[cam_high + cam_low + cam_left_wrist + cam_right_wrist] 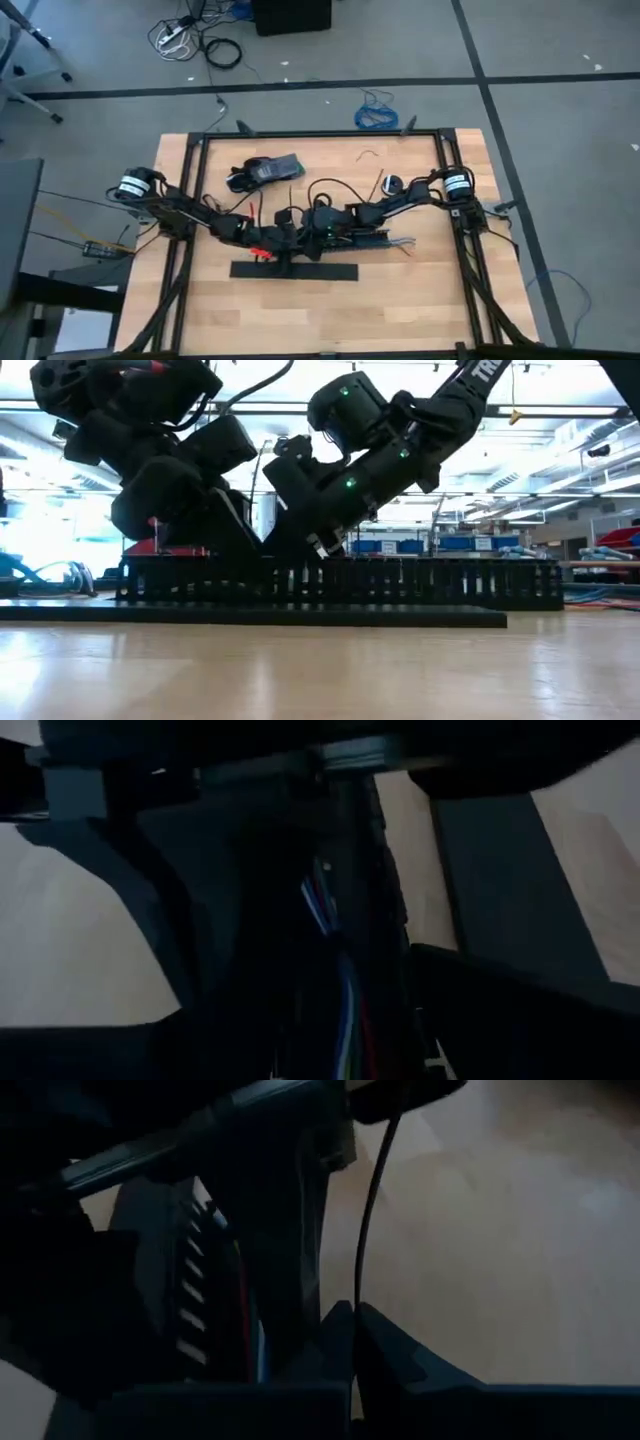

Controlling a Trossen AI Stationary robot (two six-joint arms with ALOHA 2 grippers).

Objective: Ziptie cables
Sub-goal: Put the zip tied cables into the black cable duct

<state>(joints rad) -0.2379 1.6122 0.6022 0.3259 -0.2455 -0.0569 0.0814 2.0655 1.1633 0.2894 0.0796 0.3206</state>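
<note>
Honestly, both dark arms were crowded over the middle of the pale wooden table (pixel 420 290), right above the long black slotted comb-edged plastic channel (pixel 340 582). The left gripper (pixel 268 240) and the right gripper (pixel 318 226) sat nearly nose to nose there. The bundle of thin blue, grey and white flexible cables (pixel 335 990) ran between the left gripper's fingers, close against the channel, and its loose ends (pixel 400 243) splayed out on the wood by the right arm. I couldn't tell how wide either gripper was, or whether one was actually pinching anything.

In the right wrist view, a very thin black ziptie strip (pixel 366 1230) stood upright between the fingertips.

My guess was that the wires would be light, floppy and slippery, so grabbing them mid-bundle would beat grabbing the ends. The ziptie looked springy and easy to drop.
</note>
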